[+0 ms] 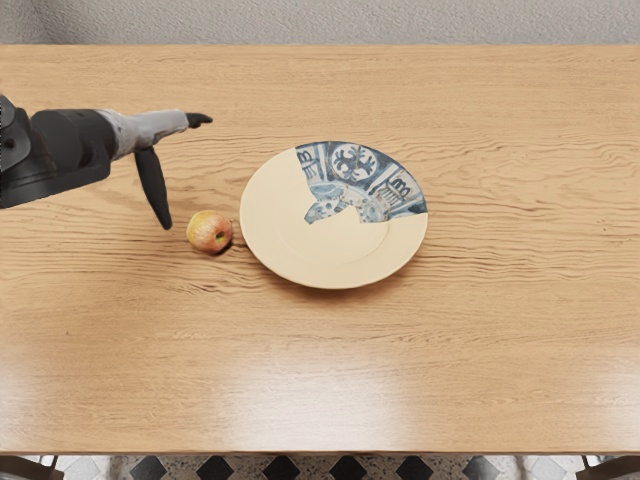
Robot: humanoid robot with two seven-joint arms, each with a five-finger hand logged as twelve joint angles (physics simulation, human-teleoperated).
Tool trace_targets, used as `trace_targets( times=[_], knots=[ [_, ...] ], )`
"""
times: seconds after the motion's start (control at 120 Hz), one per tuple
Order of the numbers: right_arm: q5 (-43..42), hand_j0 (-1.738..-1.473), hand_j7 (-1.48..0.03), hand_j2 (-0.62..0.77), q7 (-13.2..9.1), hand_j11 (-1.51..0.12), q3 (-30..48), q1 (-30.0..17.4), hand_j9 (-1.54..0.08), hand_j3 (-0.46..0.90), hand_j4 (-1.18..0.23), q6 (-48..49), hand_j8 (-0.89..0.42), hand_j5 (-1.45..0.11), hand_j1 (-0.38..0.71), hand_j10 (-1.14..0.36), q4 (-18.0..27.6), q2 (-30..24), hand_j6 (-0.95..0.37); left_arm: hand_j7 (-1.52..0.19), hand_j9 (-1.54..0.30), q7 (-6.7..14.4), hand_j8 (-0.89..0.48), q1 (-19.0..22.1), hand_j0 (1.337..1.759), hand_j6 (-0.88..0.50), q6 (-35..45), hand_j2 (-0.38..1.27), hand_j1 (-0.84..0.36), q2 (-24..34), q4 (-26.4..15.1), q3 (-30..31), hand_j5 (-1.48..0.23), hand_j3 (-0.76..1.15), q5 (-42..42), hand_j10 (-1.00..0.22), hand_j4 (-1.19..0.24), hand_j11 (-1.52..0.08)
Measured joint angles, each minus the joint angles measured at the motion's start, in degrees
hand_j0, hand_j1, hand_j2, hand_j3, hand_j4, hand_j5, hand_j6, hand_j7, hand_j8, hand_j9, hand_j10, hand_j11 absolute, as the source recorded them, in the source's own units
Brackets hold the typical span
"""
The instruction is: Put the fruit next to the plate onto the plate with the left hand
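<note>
L hand point(150, 140) fingers point(154, 188) splayed wide, empty; apple point(209, 231) just right of lowest fingertip, by plate point(300, 262).

Wooden table point(480, 350), light brown, grain running left to right, filling nearly the whole view. Directly on it: round cream plate point(290, 225) near centre, blue-and-white patterned patch across its upper right part. Small red-yellow apple point(209, 231) on bare wood just beside the plate's left rim; touching or not, cannot tell.
</note>
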Motion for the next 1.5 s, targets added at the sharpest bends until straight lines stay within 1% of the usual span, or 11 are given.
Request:
trace_targets(
  times=[0.192, 0.283, 0.408, 0.533, 0.6, 0.833, 0.967, 1.042, 1.117, 1.258, 1.5],
  knots=[
    [0.0, -1.658, -0.02, 0.0, 0.0, -0.02, 0.0, 0.0, -0.02, 0.0, -0.01, 0.0, -0.01, -0.02, -0.33, -0.01, 0.0, 0.0, -0.01, -0.01, -0.01, 0.0, -0.01, 2.5, 1.658, -0.01, 2.8, 0.0, 0.34, -0.5, -1.4, -0.1, -0.01, 0.0, -2.0, -0.01, -0.01, -0.01],
    [0.0, -1.658, -0.02, 0.0, 0.0, -0.02, 0.0, 0.0, -0.02, 0.0, -0.01, 0.0, -0.01, -0.02, -0.33, -0.01, 0.0, 0.0, -0.01, -0.01, -0.01, 0.0, -0.01, 3.4, 1.658, -0.01, 3.8, 0.0, 0.34, -2.5, -1.6, -0.1, -0.01, 0.0, -3.3, -0.01, -0.01, -0.01],
    [0.0, -1.658, -0.02, 0.0, 0.0, -0.02, 0.0, 0.0, -0.02, 0.0, -0.01, 0.1, -0.01, -0.02, -0.33, -0.01, 0.0, 0.0, -0.01, -0.02, -0.02, 0.0, -0.02, 6.4, 1.658, -0.02, 5.1, 0.0, 0.33, -3.0, -1.6, -0.1, -0.02, 0.0, -4.5, -0.02, -0.02, -0.02],
    [0.0, -1.658, -0.02, 0.0, 0.0, -0.02, 0.0, 0.0, -0.02, 0.0, -0.01, 0.1, -0.01, -0.02, -0.33, -0.01, 0.1, 0.0, -0.01, -0.05, -0.05, 0.0, -0.04, 6.3, 1.658, -0.04, 7.6, 0.01, 0.31, -3.1, -1.6, -0.1, -0.05, 0.0, -4.2, -0.04, -0.04, -0.05],
    [0.0, -1.658, -0.02, 0.0, 0.0, -0.02, 0.0, 0.0, -0.02, 0.0, -0.01, 0.1, -0.01, -0.02, -0.33, -0.01, 0.1, 0.0, -0.01, -0.07, -0.07, 0.0, -0.06, 6.6, 1.658, -0.06, 9.5, 0.01, 0.29, -5.1, -1.6, 0.1, -0.07, 0.0, -1.2, -0.06, -0.06, -0.07],
    [0.0, -1.658, -0.02, 0.0, 0.0, -0.02, 0.0, 0.0, -0.02, 0.0, -0.01, 0.2, -0.01, -0.02, -0.33, -0.01, 0.1, 0.0, -0.01, -0.11, -0.11, 0.0, -0.09, 4.5, 1.658, -0.09, 12.0, 0.02, 0.25, -5.5, -1.3, 4.4, -0.11, 0.0, 4.1, -0.09, -0.09, -0.11],
    [0.0, -1.658, -0.02, 0.0, 0.0, -0.02, -0.1, 0.0, -0.02, 0.0, -0.01, 0.2, -0.01, -0.02, -0.33, -0.01, 0.3, 0.0, -0.01, -0.11, -0.11, 0.0, -0.09, 1.1, 1.658, -0.09, 11.9, 0.02, 0.25, -5.5, -0.9, 9.3, -0.11, 0.0, 4.3, -0.09, -0.09, -0.11],
    [0.0, -1.658, -0.02, 0.0, 0.0, -0.02, -0.1, 0.0, -0.02, 0.0, -0.01, 0.2, -0.01, -0.02, -0.33, -0.01, 0.3, 0.0, -0.01, -0.12, -0.12, 0.0, -0.09, -3.5, 1.658, -0.09, 11.8, 0.02, 0.24, -7.5, -0.8, 13.7, -0.12, 0.0, 4.0, -0.09, -0.09, -0.12],
    [0.0, -1.658, -0.02, 0.0, 0.0, -0.02, -0.1, 0.0, -0.02, 0.0, -0.01, 0.2, -0.01, -0.02, -0.33, -0.01, 0.4, 0.0, -0.01, -0.12, -0.12, 0.0, -0.09, -5.6, 1.658, -0.09, 11.6, 0.02, 0.24, -8.4, -0.4, 18.4, -0.12, 0.0, 3.0, -0.09, -0.09, -0.12],
    [0.0, -1.658, -0.02, 0.0, 0.0, -0.02, -0.1, 0.0, -0.02, 0.0, -0.01, 0.2, -0.01, -0.02, -0.33, -0.01, 0.4, 0.0, -0.01, -0.12, -0.12, 0.0, -0.09, -5.7, 1.658, -0.1, 11.7, 0.02, 0.24, -9.2, 1.5, 23.7, -0.12, 0.0, 2.5, -0.09, -0.09, -0.12],
    [0.0, -1.658, -0.02, 0.0, 0.0, -0.02, -0.1, 0.0, -0.02, 0.0, -0.01, 0.2, -0.01, -0.02, -0.33, -0.01, 0.4, 0.0, -0.01, -0.13, -0.13, 0.0, -0.11, -6.2, 1.658, -0.11, 12.0, 0.02, 0.23, -9.4, 3.7, 25.4, -0.13, 0.0, 2.9, -0.11, -0.11, -0.13]
  ],
)
